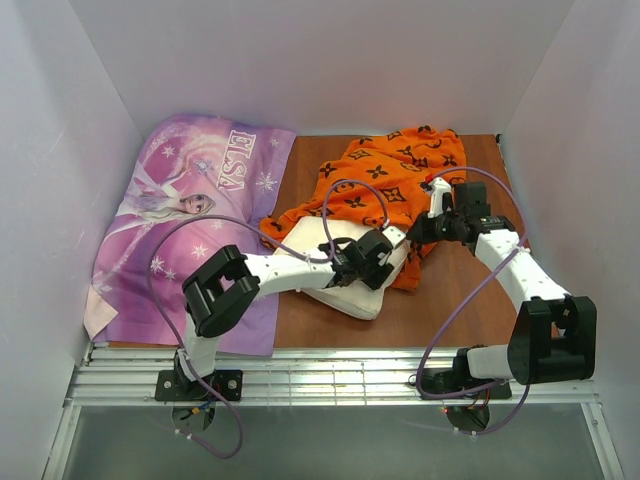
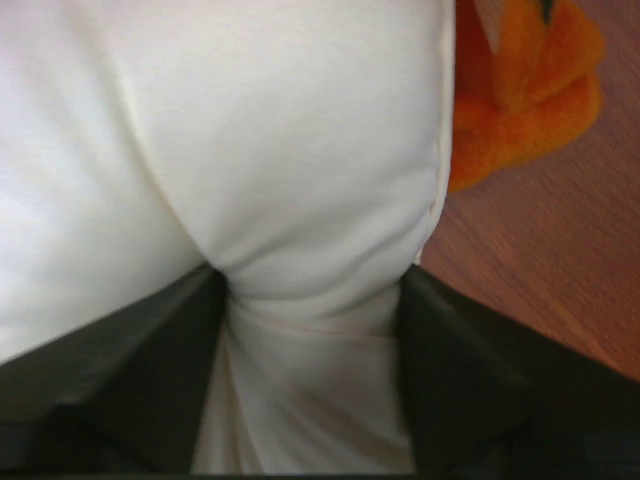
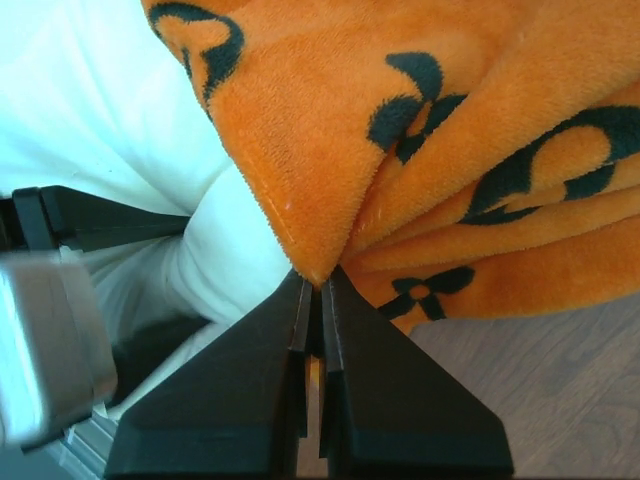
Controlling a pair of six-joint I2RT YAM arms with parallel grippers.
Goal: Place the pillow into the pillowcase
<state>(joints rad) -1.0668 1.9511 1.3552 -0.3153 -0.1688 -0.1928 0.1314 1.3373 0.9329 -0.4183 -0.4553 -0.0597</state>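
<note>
The cream-white pillow (image 1: 350, 290) lies mid-table, its far part under the orange pillowcase (image 1: 385, 180) with black motifs. My left gripper (image 1: 388, 252) is shut on the pillow's right end; in the left wrist view the white pillow (image 2: 250, 150) bulges between the black fingers (image 2: 150, 380), with an orange fold of the pillowcase (image 2: 520, 110) at upper right. My right gripper (image 1: 420, 232) is shut on the pillowcase's hem; in the right wrist view the fingers (image 3: 380, 390) pinch an orange corner of the pillowcase (image 3: 400, 130), with the pillow (image 3: 100, 110) to the left.
A purple "ELSA" princess-print fabric (image 1: 190, 230) covers the left of the brown table (image 1: 450, 300). White walls enclose the back and sides. A metal rail (image 1: 330, 375) runs along the near edge by the arm bases.
</note>
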